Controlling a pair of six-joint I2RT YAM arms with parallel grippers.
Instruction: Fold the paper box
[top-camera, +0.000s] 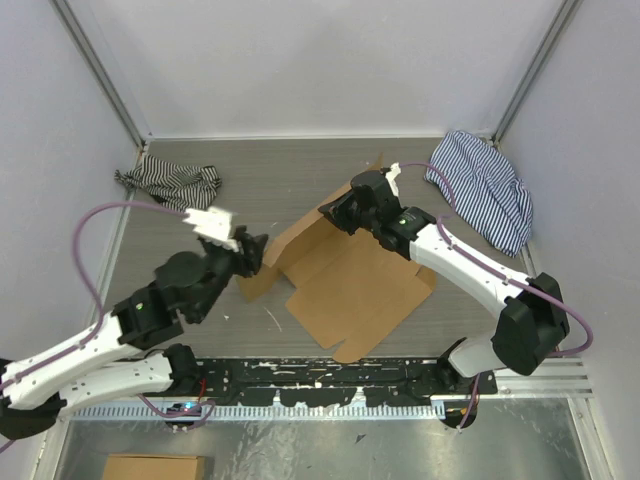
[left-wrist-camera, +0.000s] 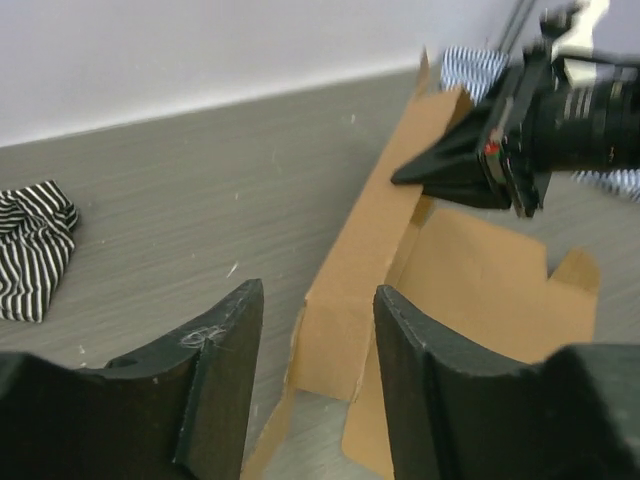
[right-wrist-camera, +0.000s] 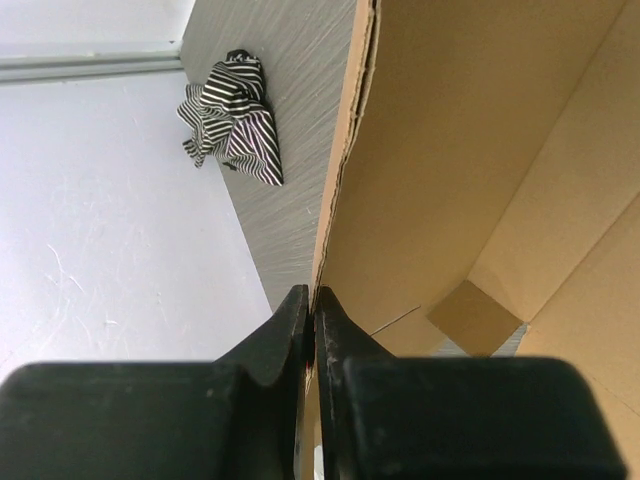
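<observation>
The right pincer (right-wrist-camera: 312, 295) is clenched on the top edge of a raised side wall of the paper box (top-camera: 350, 290), evidently so the wall is held upright along its crease. The left pincer (left-wrist-camera: 315, 300) is released, jaws set astride that wall's near end, apparently ready for a hold. The box is spread at the middle of the tabletop (top-camera: 270, 180), its long axis laid diagonally from near-left to far-right.

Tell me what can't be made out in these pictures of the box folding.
- Top view: the right gripper tips, hidden under its own wrist at the paper box flap.
- Right wrist view: most of the box, cut off by the frame.
- Left wrist view: the box's near corner, behind the left gripper.
- Top view: a cardboard piece, cut by the bottom edge.
</observation>
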